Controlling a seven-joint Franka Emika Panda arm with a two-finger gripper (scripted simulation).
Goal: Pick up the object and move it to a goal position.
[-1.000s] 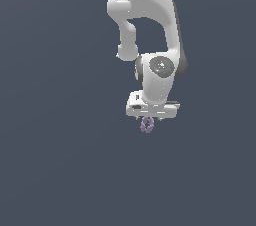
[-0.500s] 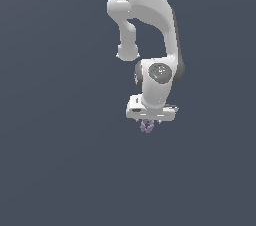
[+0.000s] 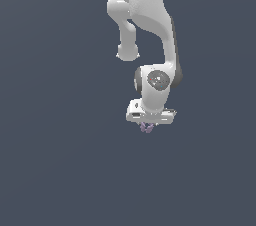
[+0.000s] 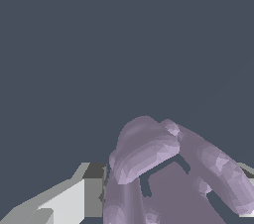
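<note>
The object (image 3: 146, 128) is a small pale lilac lumpy shape resting on the surface just under the white gripper (image 3: 147, 126). The hand hides its upper part in the exterior view. The gripper is shut on it and it still rests on the dark surface. In the wrist view the object (image 4: 163, 168) fills the near part of the picture, with looping rounded lobes. One light grey finger (image 4: 74, 198) presses on one side of it. The other finger barely shows at the picture's edge.
The white arm (image 3: 150, 30) comes down from the top of the exterior view. Around it is only a plain dark blue-grey surface (image 3: 55, 170); no other objects and no goal marker show.
The hand has moved a little downward in the exterior view, while the object has stayed in place.
</note>
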